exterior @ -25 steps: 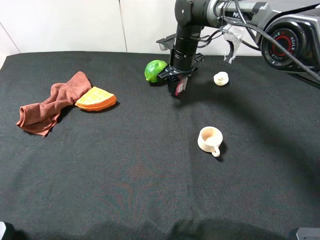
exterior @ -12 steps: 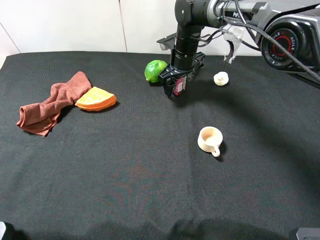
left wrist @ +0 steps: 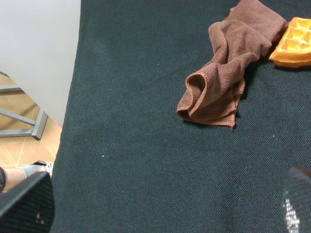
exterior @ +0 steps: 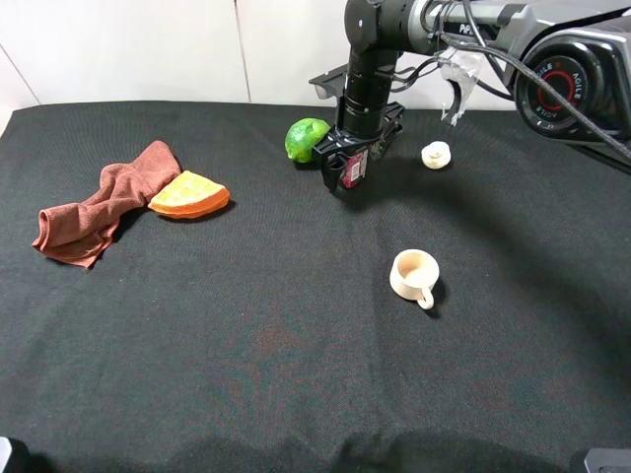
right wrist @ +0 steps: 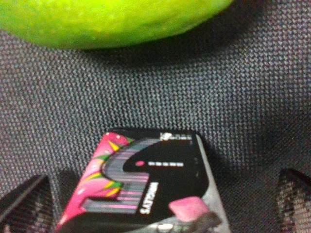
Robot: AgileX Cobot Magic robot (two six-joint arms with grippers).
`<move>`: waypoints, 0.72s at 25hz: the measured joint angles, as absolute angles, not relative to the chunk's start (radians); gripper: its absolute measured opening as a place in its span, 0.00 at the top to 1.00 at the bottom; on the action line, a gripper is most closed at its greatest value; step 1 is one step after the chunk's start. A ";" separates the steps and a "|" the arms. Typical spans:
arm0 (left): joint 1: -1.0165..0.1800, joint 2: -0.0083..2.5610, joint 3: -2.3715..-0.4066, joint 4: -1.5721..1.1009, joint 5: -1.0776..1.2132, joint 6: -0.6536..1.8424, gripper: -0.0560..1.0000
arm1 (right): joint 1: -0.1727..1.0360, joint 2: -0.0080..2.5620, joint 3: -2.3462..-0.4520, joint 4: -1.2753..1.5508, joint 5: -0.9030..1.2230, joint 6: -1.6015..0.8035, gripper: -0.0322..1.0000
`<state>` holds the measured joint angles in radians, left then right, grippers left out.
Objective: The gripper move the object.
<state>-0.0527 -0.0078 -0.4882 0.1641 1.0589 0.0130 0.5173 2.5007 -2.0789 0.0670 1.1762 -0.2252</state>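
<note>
The right gripper [exterior: 347, 166] hangs straight down over the box [exterior: 356, 168] at the far side of the bench [exterior: 296, 374], just beside the lime [exterior: 307, 139]. Its fingers [right wrist: 22, 206] stand wide apart, one on each side of the box with a gap between, so nothing is gripped; the box rests on the cloth on its own. That spread, with the arm plumb above, suits either a release just made or a grip about to be taken, and the views alone do not say which. The box stands upright, long axis roughly vertical and perhaps a little tilted; in the right wrist view its black top with white marks and pink stripes faces the camera, one end toward the lime. Box and lime are near but apart, with a strip of bare cloth between. The mug [exterior: 414, 276] sits well apart toward the near side, and a small white lump [exterior: 435, 154] lies close on the other side of the arm. The left gripper shows only as dark finger edges [left wrist: 26, 206] over bare bench near the brown cloth [left wrist: 226, 77] and waffle [left wrist: 294, 43]; these fingers look spread and hold nothing.
</note>
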 joint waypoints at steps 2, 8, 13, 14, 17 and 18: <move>-0.053 -0.008 -0.488 0.164 1.059 0.013 0.01 | 0.517 2.501 -2.079 0.067 1.176 -0.225 0.30; -0.053 -0.008 -0.488 0.164 1.059 0.013 0.01 | 0.517 2.497 -2.079 0.068 1.177 -0.226 0.30; -0.053 -0.008 -0.488 0.164 1.059 0.013 0.01 | 0.517 2.457 -2.109 0.071 1.204 -0.228 0.30; -0.053 -0.008 -0.488 0.164 1.059 0.013 0.01 | 0.517 2.446 -2.116 0.071 1.210 -0.227 0.30; -0.053 -0.008 -0.488 0.164 1.059 0.013 0.01 | 0.517 2.399 -2.125 0.069 1.218 -0.226 0.30; -0.053 -0.008 -0.488 0.164 1.059 0.013 0.01 | 0.517 2.385 -2.125 0.068 1.219 -0.226 0.30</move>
<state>-0.0527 -0.0078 -0.4882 0.1641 1.0589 0.0130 0.5173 2.3846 -2.1251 0.0680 1.2189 -0.2260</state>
